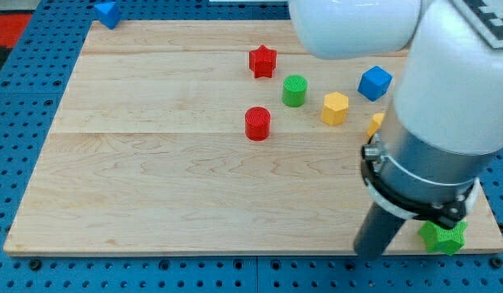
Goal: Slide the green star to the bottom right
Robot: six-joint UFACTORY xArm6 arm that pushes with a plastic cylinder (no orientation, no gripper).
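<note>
Wooden board (154, 179), my tip (370, 254) beside green star (443, 237)

Green star (443, 237), red star (263, 61), green cylinder (295, 90), yellow hexagon (335, 108), pale wooden board (154, 163) (visible grain)

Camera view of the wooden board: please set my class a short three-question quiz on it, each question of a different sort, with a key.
1. True or false: the green star lies at the board's top left corner.
2. Which block sits nearest the red star? A) green cylinder B) blue cube C) yellow hexagon
3. Fill in: my tip rests just to the view's ____ of the green star.

Key: 1 false, it is near the bottom right corner; 2 A; 3 left.
</note>
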